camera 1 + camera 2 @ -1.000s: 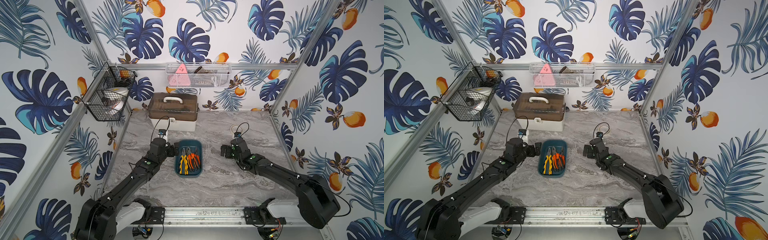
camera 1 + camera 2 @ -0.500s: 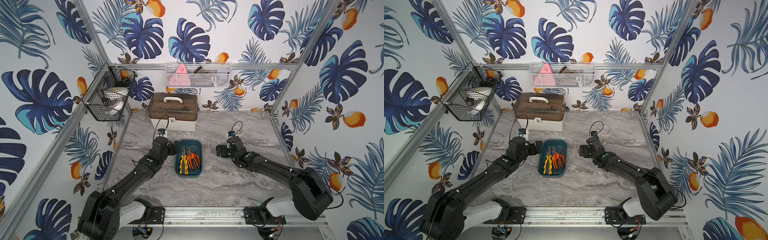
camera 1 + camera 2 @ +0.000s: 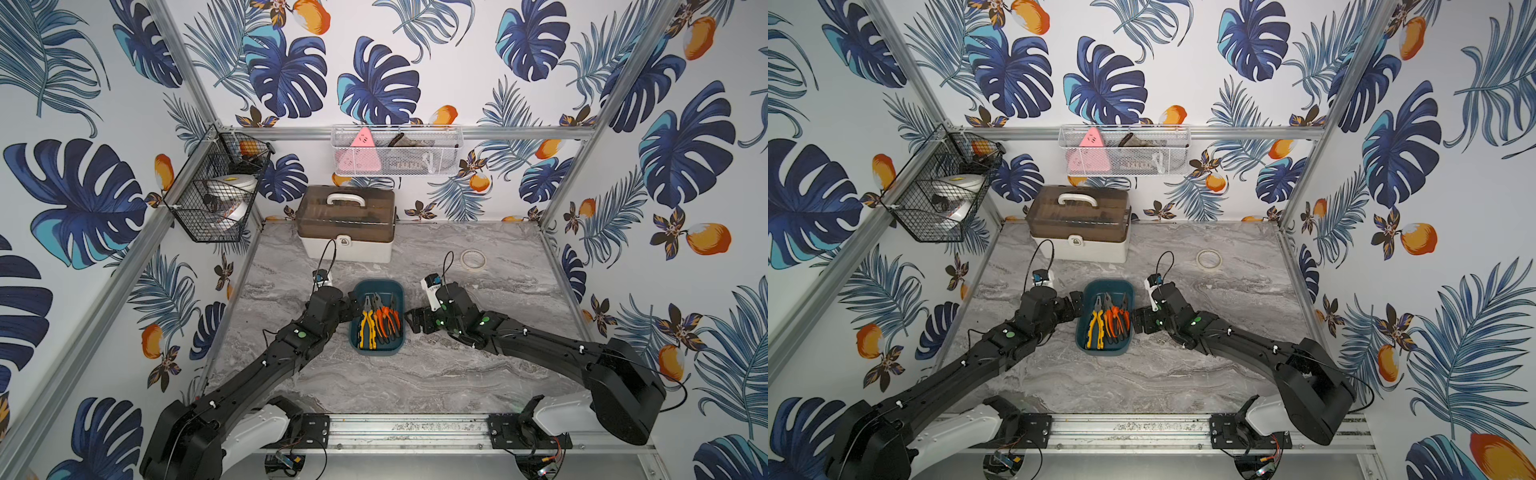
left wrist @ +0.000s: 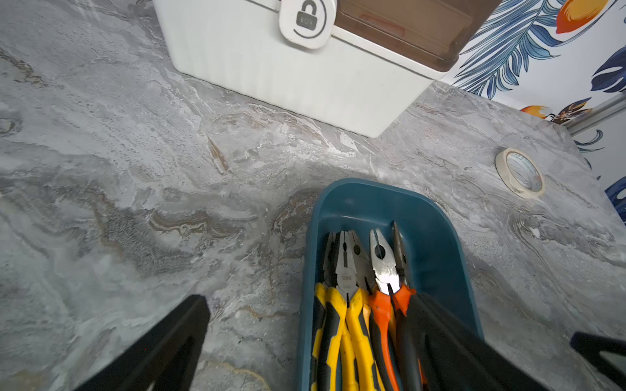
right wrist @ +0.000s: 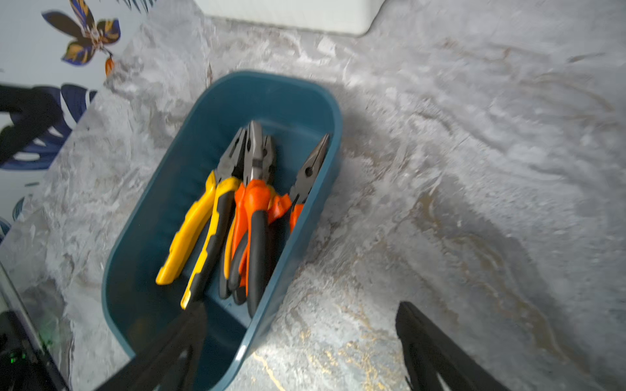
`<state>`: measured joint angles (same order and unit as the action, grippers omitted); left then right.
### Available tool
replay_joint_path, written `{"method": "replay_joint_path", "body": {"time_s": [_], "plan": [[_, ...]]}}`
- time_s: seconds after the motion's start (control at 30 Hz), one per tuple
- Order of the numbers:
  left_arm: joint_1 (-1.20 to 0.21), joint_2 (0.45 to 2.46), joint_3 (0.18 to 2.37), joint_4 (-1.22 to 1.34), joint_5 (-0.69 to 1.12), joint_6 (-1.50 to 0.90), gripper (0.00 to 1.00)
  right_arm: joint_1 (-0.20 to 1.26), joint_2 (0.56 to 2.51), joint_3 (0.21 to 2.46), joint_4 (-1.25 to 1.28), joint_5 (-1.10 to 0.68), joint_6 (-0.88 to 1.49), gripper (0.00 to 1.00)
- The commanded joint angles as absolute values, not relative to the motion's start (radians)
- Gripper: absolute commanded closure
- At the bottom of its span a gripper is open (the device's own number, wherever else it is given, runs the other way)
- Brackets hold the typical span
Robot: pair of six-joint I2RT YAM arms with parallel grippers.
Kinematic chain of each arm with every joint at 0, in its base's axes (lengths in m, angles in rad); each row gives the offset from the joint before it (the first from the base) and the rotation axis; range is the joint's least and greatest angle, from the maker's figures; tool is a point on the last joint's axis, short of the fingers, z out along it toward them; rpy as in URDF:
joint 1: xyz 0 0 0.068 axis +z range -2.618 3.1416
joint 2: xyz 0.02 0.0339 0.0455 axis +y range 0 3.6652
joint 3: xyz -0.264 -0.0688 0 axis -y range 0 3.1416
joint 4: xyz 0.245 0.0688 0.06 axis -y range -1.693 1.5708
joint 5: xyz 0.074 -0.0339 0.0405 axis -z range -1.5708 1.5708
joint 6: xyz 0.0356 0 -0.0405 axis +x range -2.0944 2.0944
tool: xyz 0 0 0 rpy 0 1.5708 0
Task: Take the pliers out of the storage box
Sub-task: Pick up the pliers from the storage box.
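The storage box, a shallow teal bin, sits mid-table in both top views. Several pliers lie in it side by side, metal noses pointing to the back wall: yellow-and-black ones and orange-and-black ones. My left gripper is open and straddles the box's left wall, one finger over the orange handles. Open too, my right gripper straddles the right wall, one finger inside the box. Neither holds anything.
A white toolbox with a brown lid stands behind the box at the back. A tape roll lies at the back right. A black wire basket and a white mesh basket hang on the walls.
My right gripper has moved left and toward the front, up to the box's right wall. The left gripper has stayed almost still at the left wall.
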<state>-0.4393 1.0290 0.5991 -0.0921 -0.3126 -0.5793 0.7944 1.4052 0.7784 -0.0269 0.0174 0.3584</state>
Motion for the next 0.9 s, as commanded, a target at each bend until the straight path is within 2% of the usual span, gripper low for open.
{"method": "replay_joint_path", "body": {"time_s": [0.0,0.07,0.17,0.3,0.47,0.6,0.8,0.87], "plan": [[-0.441,1.02,0.614,-0.127,-0.445,-0.623,0.01,0.813,1.407,0.788,-0.057,0.021,0.373,0.15],[-0.439,1.054,0.64,-0.257,-0.585,-0.778,0.01,0.826,1.41,0.822,-0.079,0.083,0.382,0.16],[-0.428,1.094,0.659,-0.285,-0.615,-0.775,0.01,0.83,1.426,0.856,-0.073,0.153,0.384,0.14],[-0.427,1.116,0.573,-0.103,-0.567,-0.713,0.01,0.831,1.479,0.947,-0.137,0.203,0.416,0.1],[-0.426,1.076,0.539,-0.024,-0.404,-0.692,0.05,0.831,1.545,1.075,-0.272,0.208,0.492,0.1],[-0.426,1.01,0.456,0.106,-0.321,-0.657,0.06,0.851,1.608,1.129,-0.32,0.154,0.451,0.15],[-0.426,1.056,0.363,0.323,-0.186,-0.639,0.14,0.893,1.716,1.247,-0.394,0.144,0.384,0.37],[-0.425,1.064,0.378,0.316,-0.163,-0.628,0.16,0.912,1.756,1.295,-0.425,0.148,0.367,0.39]]}}
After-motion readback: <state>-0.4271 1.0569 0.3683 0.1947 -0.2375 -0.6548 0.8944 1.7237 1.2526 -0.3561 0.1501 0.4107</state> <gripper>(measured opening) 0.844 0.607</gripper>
